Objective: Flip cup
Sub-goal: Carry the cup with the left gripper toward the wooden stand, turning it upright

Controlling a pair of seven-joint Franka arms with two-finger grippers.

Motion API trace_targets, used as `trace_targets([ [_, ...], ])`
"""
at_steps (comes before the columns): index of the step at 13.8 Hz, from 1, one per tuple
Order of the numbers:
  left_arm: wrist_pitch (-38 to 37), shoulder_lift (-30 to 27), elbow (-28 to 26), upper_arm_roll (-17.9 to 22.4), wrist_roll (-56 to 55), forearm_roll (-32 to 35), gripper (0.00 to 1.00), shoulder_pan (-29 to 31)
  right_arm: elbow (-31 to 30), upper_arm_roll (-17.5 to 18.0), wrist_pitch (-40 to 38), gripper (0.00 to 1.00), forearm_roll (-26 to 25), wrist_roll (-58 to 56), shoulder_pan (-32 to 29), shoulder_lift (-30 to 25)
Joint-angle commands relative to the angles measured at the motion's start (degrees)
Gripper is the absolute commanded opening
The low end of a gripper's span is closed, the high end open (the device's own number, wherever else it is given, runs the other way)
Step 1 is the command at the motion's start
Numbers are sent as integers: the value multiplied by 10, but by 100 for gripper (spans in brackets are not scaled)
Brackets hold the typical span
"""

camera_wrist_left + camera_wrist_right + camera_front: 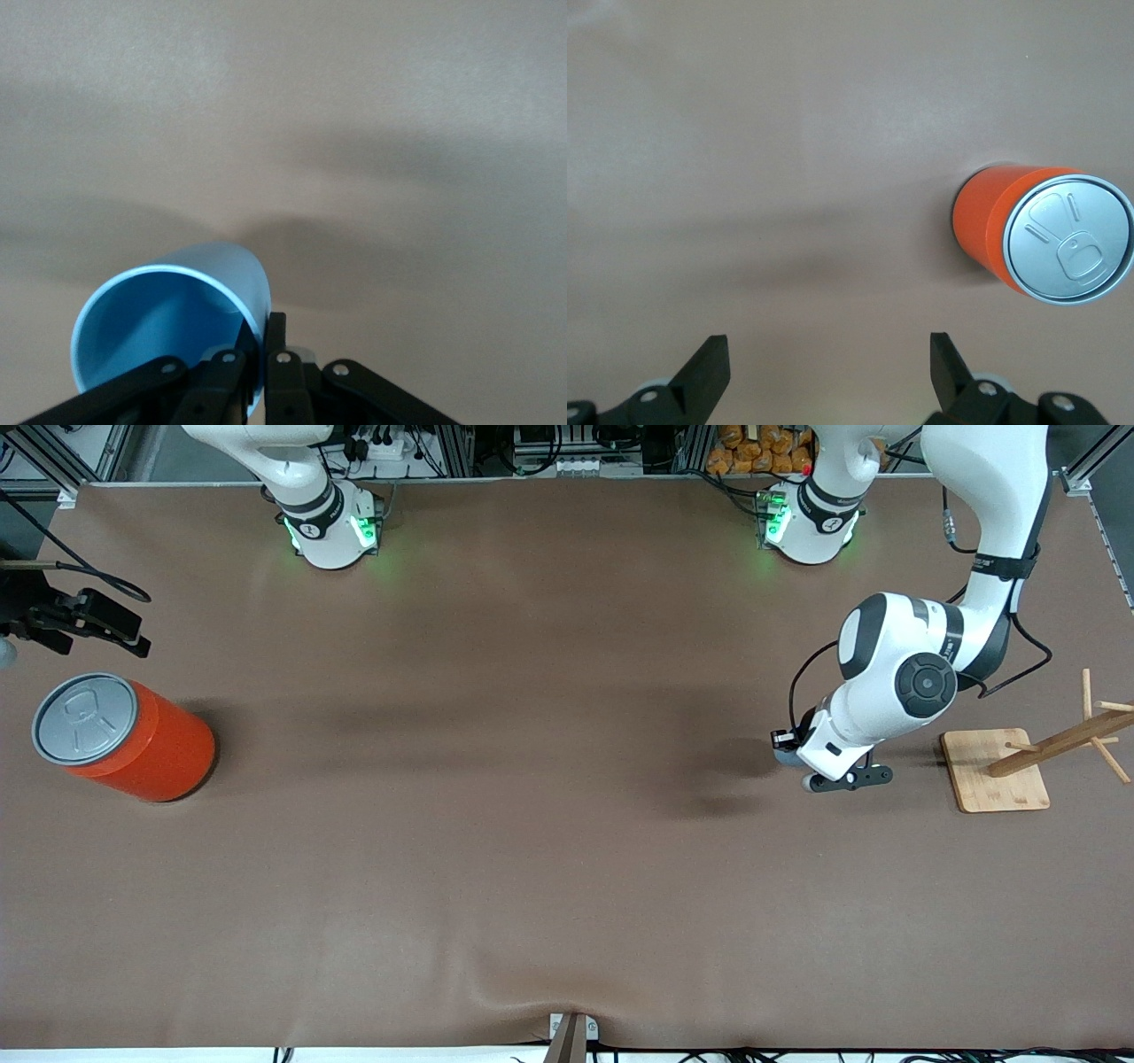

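Left gripper point(257, 354) bent low over table, fingers clamped on cup point(168, 323) rim; right gripper point(828, 367) waits, fingers apart.

This was a robotics lab, set up for tabletop manipulation trials. Two white arm bases point(332, 527) with glowing green status lights were bolted along one edge of a wide table point(532, 868) covered in plain brown matting. Aluminium framing point(75, 460), cabling and a power strip point(381, 447) crowded the edge by the bases. The few props looked like test objects: an orange can point(124, 735) with a grey pull-tab lid and a wooden peg rack point(1032, 757) on a square base.
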Motion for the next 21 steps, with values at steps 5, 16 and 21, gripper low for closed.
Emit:
trace_targets([
  [5,-18,-11,-15,4,-112,108,0,2,15,3,-10,100,-1,-6,-4,6],
  [16,99,29,-19,2,-116,154,0,74,15,3,-10,100,-1,-5,-5,6],
  [21,97,33,-17,0,-117,160,70,76,15,3,-10,100,-1,-6,-5,6],
])
